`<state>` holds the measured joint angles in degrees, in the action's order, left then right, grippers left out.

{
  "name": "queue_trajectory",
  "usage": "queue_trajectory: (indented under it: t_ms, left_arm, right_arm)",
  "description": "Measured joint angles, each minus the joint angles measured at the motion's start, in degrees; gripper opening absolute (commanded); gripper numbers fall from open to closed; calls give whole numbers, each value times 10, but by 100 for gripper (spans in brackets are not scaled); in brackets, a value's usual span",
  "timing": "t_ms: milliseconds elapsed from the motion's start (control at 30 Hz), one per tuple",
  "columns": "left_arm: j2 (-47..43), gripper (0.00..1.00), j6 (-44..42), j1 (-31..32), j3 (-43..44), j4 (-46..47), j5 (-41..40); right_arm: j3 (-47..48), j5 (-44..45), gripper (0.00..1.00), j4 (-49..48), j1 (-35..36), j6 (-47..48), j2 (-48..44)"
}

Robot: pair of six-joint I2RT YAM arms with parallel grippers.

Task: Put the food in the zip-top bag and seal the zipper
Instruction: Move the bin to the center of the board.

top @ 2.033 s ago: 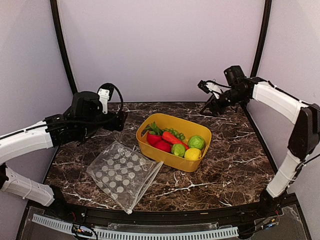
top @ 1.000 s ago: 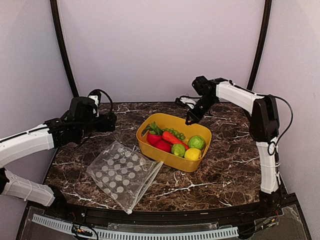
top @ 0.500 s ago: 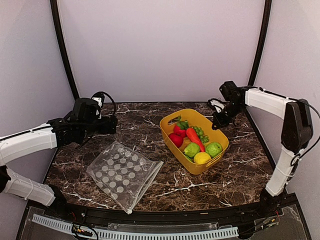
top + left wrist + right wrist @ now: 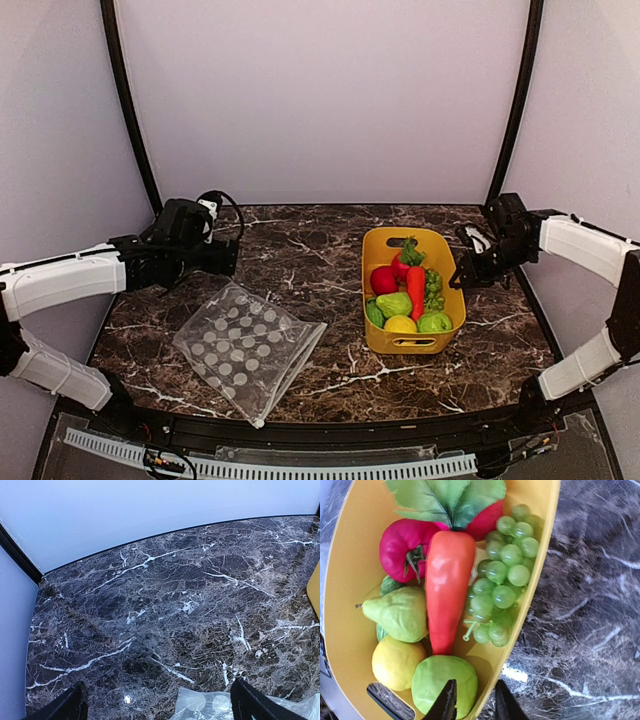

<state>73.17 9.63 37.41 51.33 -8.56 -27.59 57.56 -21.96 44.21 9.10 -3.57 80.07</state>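
Okay, my right gripper (image 4: 474, 705) is clamped on the rim of the yellow bin (image 4: 400, 345) at frame right. My left gripper (image 4: 160, 703) is wide open by the bag (image 4: 248, 345). I'd release gently, then pick food (image 4: 445, 590).

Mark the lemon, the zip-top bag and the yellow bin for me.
lemon (image 4: 397, 662), right wrist view, middle of its yellow skin.
zip-top bag (image 4: 248, 345), top external view, middle of the dotted panel.
yellow bin (image 4: 350, 580), right wrist view, bare inner side wall.

White-shelled arms (image 4: 60, 285), black joints, black left hand (image 4: 160, 707), black right hand (image 4: 474, 701), looped black cable (image 4: 228, 203)
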Motion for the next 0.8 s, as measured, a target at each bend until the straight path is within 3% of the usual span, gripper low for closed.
queue_trajectory:
  t_ms: [67,300,500,667,800]
  left_arm:
    - [0,99,-8,0,1,1,1]
    - [7,97,-59,24,64,-42,44]
    - [12,97,-99,146,163,-134,60]
    - [67,99,-64,245,226,-222,57]
    - [143,89,-31,308,243,-278,43]
  right_arm:
    - [-1,-15,43,-3,0,0,-7]
    - [27,-36,52,3,-6,17,-22]
    - [92,-56,55,3,-13,76,-61]
    - [106,-101,57,7,-12,173,-98]
    - [73,-99,58,2,-13,231,-137]
